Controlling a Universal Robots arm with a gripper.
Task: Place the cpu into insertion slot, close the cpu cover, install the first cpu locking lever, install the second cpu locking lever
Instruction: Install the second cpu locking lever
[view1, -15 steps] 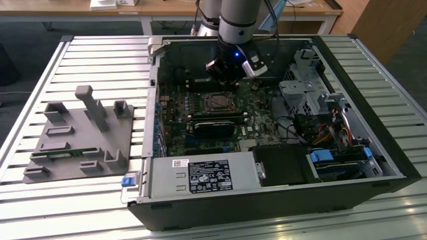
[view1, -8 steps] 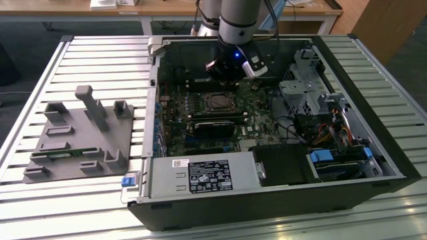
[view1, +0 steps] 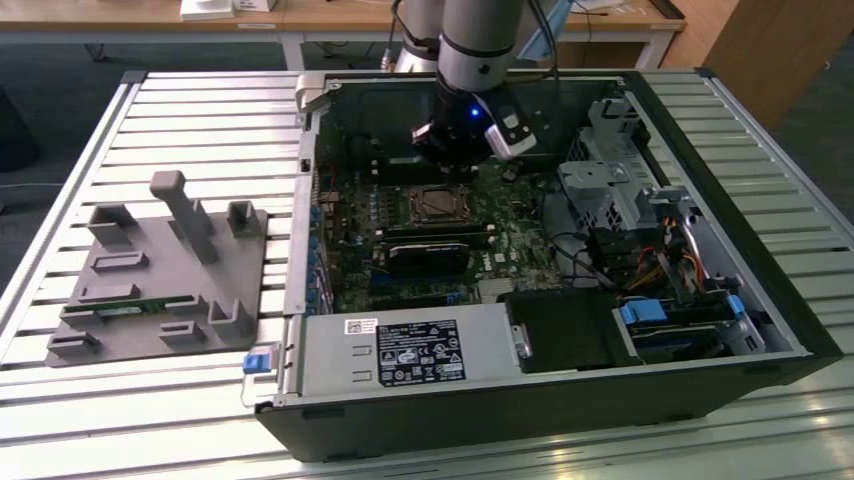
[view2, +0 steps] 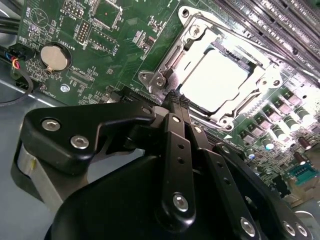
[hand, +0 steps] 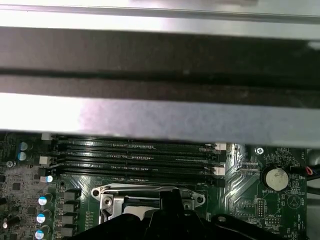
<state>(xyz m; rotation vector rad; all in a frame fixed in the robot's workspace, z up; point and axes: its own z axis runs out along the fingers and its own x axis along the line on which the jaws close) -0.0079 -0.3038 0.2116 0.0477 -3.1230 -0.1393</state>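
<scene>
The cpu (view2: 215, 80) lies flat in the insertion slot (view1: 434, 206), its silver top glaring under the light. The cpu cover (view2: 260, 75), a silvery frame, lies down around it. My gripper (view2: 177, 97) is shut with nothing between its black fingers, and its tips sit right at the socket's edge by a corner of the frame. In the exterior view the gripper (view1: 461, 160) hangs inside the open computer case, just behind the slot. In the first wrist view the socket frame (hand: 115, 202) peeks out beside the gripper's dark body (hand: 170, 200). I cannot make out how the locking levers stand.
Long black memory slots (hand: 135, 155) run beside the socket, and a coin battery (view2: 54, 57) sits on the green board. A black shroud (view1: 430, 250), a power supply (view1: 400, 350) and a drive cage (view1: 607, 190) crowd the case. A grey fixture (view1: 160, 270) stands at the exterior view's left.
</scene>
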